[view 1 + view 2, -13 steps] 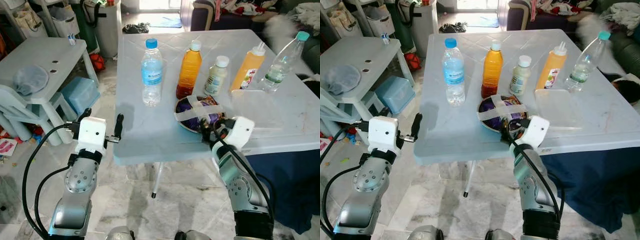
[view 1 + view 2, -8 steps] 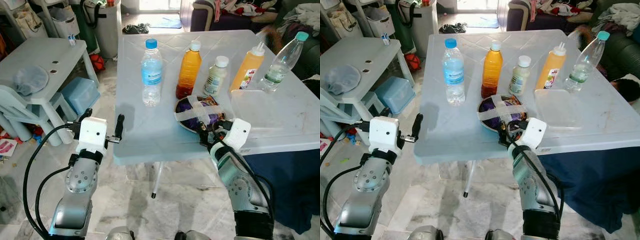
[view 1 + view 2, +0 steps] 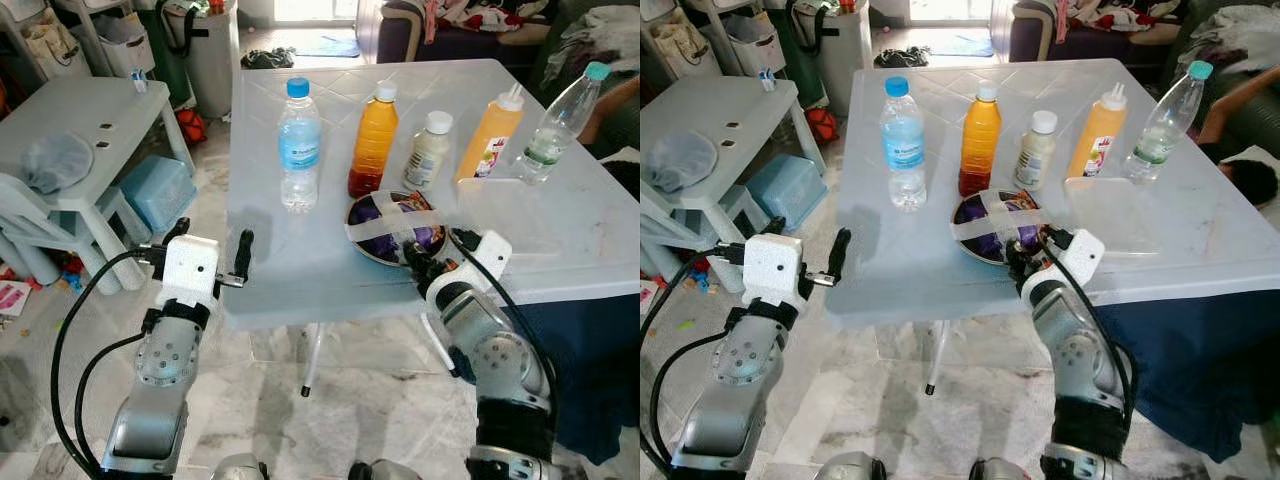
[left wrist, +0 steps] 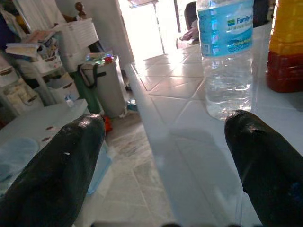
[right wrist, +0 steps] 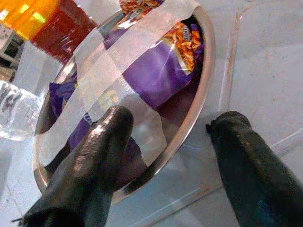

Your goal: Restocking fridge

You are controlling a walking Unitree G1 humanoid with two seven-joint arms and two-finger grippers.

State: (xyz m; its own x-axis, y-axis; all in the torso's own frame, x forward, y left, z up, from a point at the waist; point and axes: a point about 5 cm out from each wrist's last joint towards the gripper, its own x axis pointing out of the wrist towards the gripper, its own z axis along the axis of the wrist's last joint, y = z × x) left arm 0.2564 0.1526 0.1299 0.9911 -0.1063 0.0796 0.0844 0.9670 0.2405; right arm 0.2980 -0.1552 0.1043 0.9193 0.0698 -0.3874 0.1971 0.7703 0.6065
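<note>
So the robot's parked at the near edge of a pale blue plastic table (image 3: pixel 300 270) and the right gripper (image 5: pixel 165 142) is up against a shallow metal bowl (image 3: pixel 372 247) sitting near that edge, fingers spread apart with one finger (image 5: pixel 102 142) inside over the bowl's contents and the other finger (image 5: pixel 241 146) outside on the tabletop, so the rim sits between them, not clamped on it as far as I can see. The bowl has a purple snack packet (image 5: pixel 156 71) in it with strips of white tape (image 5: pixel 123 56) crossed over the top. Behind the bowl there's a row of stuff: a clear water bottle with blue cap (image 3: pixel 299 146), an orange juice bottle (image 3: pixel 372 141), a small white-capped jar (image 3: pixel 430 152), an orange squeeze bottle (image 3: pixel 491 136) and a second clear bottle with a teal cap (image 3: pixel 560 114) further right. A clear flat plastic lid or tray (image 3: pixel 520 215) lies just right of the bowl. The left gripper (image 4: pixel 165 156) hangs at the table's left edge, fingers wide apart and holding nothing, with the water bottle ahead and to the right of it. Off to the left there's a small white side table (image 3: pixel 90 120) with a blue box (image 3: pixel 155 190) under it
</note>
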